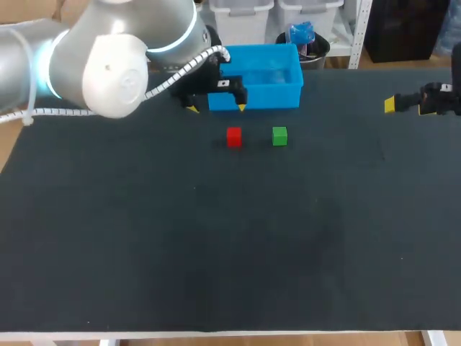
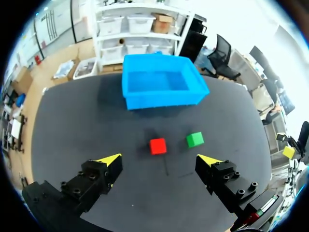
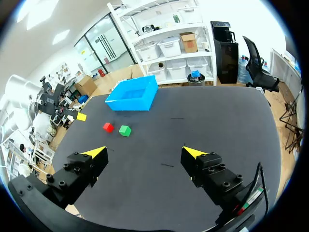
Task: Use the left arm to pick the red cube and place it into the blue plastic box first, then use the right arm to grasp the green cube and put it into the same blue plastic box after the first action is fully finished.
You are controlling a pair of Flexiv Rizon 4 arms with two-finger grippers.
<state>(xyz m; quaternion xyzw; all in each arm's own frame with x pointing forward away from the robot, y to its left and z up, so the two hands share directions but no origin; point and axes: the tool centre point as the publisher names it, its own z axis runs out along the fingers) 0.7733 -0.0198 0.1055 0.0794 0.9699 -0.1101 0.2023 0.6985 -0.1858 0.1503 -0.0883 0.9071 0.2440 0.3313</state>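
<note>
Dark counter (image 1: 216, 252) stretches wide under both my arms, matte and almost black. At its far edge, a little left of the middle, stands the blue plastic box (image 1: 263, 76), open at the top, its long side toward me.

Just in front of that box, on the bare counter, lie the two cubes side by side. The red cube (image 1: 233, 136) is on the left and the green cube (image 1: 279, 135) on the right, near each other but not touching. Neither touches the box.

My left arm (image 1: 86, 58) comes in from the left, silver and white, with a coiled white cable along it. My left claw (image 2: 160, 158) hangs above the counter with its yellow-tipped fingers spread wide and nothing between them. From its wrist, the red cube lies ahead, about midway between the two fingers. The green cube sits beside it, toward the right finger, and the box is beyond both.

My right claw (image 3: 145, 152) is over the counter's far right side, well apart from the cubes and the box. Its fingers also stand wide apart and hold nothing. From its wrist, cubes and box lie far ahead, off toward the left finger.
</note>
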